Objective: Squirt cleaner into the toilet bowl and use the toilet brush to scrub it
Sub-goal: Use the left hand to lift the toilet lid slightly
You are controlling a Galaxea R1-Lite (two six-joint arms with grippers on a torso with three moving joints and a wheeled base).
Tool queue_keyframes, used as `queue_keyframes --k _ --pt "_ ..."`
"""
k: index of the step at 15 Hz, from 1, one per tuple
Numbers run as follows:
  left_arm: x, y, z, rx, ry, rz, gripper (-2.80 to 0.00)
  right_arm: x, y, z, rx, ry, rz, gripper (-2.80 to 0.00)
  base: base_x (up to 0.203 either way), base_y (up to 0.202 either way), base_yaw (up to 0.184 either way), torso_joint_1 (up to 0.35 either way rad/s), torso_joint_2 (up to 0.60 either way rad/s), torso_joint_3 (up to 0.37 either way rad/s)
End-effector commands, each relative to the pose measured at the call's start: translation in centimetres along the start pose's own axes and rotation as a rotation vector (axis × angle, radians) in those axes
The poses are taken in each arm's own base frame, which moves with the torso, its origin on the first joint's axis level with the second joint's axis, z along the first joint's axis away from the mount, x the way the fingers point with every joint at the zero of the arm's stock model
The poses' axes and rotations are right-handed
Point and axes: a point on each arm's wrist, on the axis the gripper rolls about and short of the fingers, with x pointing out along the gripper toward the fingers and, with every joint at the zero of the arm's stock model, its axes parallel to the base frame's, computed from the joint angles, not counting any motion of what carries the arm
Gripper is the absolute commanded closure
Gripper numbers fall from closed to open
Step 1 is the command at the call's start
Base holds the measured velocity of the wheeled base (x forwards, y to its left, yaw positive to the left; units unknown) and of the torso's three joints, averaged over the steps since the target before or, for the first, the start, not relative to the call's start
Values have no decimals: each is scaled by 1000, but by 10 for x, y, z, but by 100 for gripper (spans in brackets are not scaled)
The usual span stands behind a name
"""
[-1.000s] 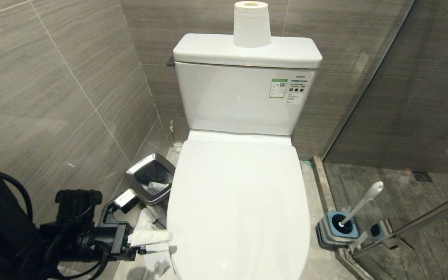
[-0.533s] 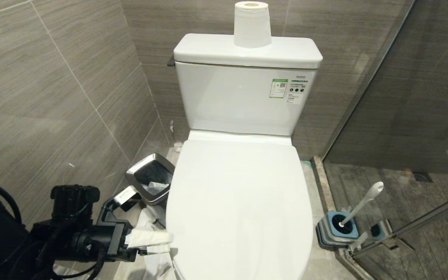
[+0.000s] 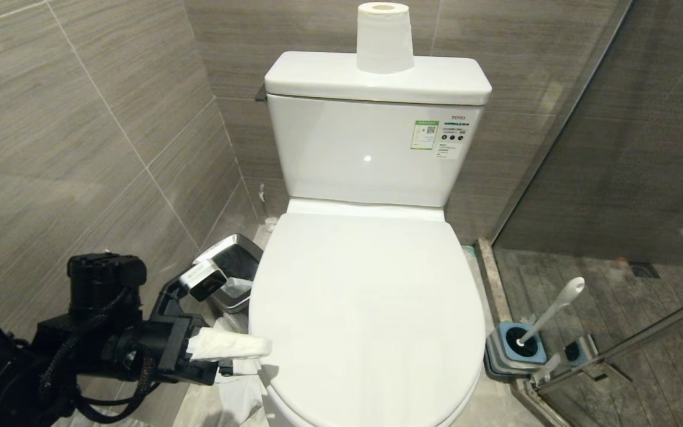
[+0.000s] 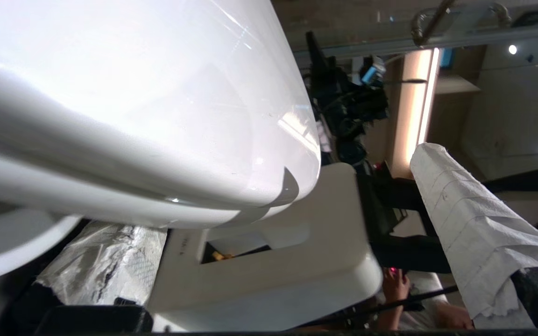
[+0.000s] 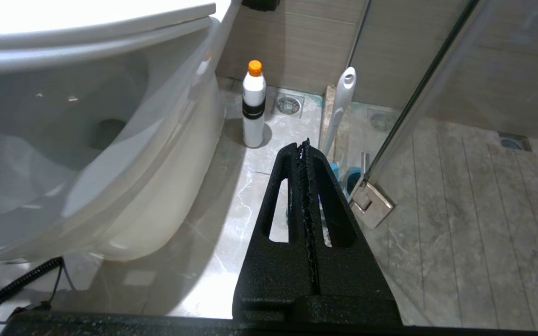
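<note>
Lid partly raised is the fact that governs everything now: the toilet bowl (image 3: 371, 314) shows open beneath its white seat lid, long axis running from the cistern toward the robot. The left gripper (image 3: 223, 320) sits at the lid's front-left edge, fingers spread wide, one finger wrapped in white paper (image 3: 229, 346) and lying just at the rim, the other lower, beneath the lid's edge. From the left wrist view the lid's edge (image 4: 269, 186) appears slightly raised from the seat below. I judge the lid must swing up toward the cistern, and the left arm is the nearer one. The right gripper (image 5: 305, 145) hangs low, fingers pressed together on nothing. Beyond it stand the cleaner bottle (image 5: 253, 105) on the floor and the toilet brush (image 3: 549, 311) in its blue holder (image 3: 516, 350), at the bowl's right side.
</note>
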Motion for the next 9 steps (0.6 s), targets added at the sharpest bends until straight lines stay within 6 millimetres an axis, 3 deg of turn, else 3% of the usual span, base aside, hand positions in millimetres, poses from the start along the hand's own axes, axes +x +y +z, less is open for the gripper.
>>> queue_keyframes --k 1,5,9 --pt "3 -15 3 40 6 -14 -280 1 0 -3 -1 11 1 0 0 0 0 0 0 0" --pt "20 -27 7 34 28 -21 -280 1 0 -3 -1 12 1 0 0 0 0 0 0 0" --pt "23 -50 8 21 28 -37 -280 1 0 -3 0 11 1 0 0 0 0 0 0 0"
